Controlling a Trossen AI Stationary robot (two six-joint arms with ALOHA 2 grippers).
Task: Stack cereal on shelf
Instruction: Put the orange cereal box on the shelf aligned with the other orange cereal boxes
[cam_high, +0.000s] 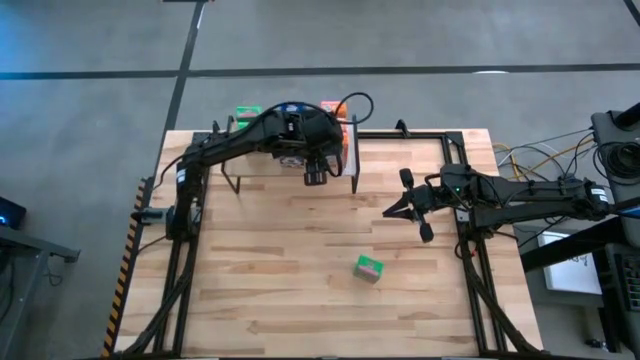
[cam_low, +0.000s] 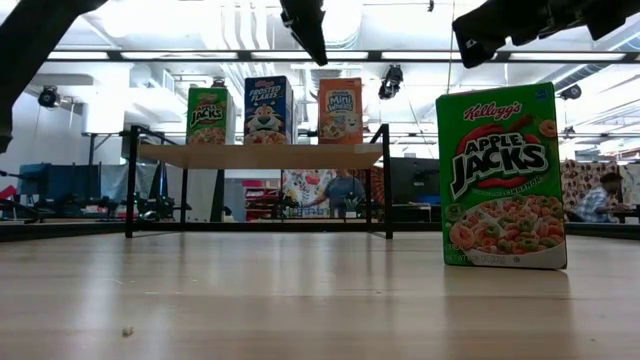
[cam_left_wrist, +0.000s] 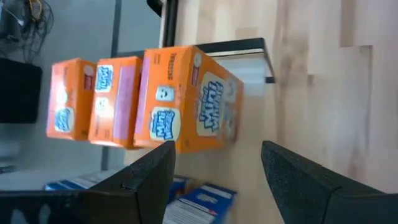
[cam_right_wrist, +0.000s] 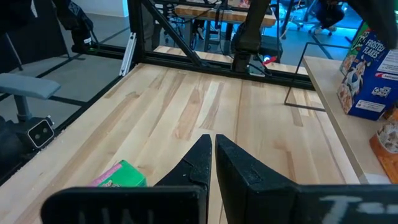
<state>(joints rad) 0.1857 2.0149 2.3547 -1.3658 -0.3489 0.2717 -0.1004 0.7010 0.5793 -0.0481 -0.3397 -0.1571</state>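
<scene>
Standing upright, green cereal box (cam_low: 500, 176); left gripper (cam_high: 316, 172) spread, right gripper (cam_high: 412, 207) pressed together.

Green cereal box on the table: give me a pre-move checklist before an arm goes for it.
1. Green cereal box stands alone on the tabletop, nothing crowding it: ok.
2. Left gripper open, holding nothing: ok.
3. Right gripper shut, must open before grasping: not ok.
4. Orange boxes set on the shelf: ok.
5. Free shelf space for another green box: cannot tell.
</scene>
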